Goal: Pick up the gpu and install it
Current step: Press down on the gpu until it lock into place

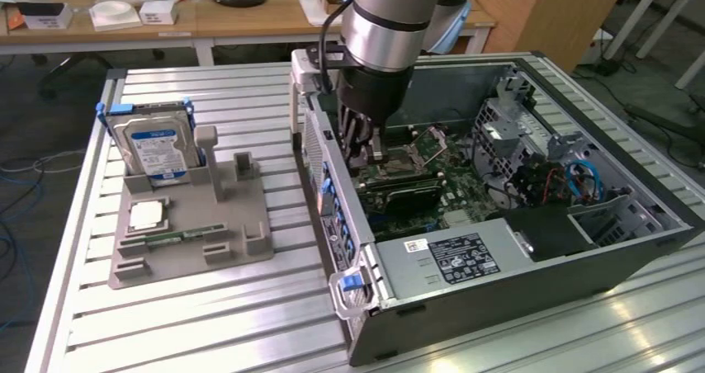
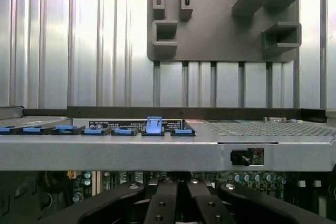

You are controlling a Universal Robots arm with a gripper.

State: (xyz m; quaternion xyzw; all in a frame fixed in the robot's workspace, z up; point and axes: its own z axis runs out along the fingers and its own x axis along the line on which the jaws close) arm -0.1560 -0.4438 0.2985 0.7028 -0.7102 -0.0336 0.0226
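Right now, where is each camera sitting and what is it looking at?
Exterior view: sits off the arm, above the ribbed metal table, looking down at the open black computer case, the grey plastic holder tray and the silver arm, whose end effector reaches into the case over the green motherboard.
Wrist view: rides on the wrist above the case's wall, looking down on it and the table; the end effector's black fingers show, closed.
Both share: the tray, table slats and blue slot clips.

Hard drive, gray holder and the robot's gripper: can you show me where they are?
Hard drive (image 1: 154, 146): exterior view, on its blue-and-white label.
Holder (image 1: 215, 233): exterior view, on a bare part of its gray base.
Gripper (image 1: 376, 152): exterior view, at its fingertips, down inside the computer case.
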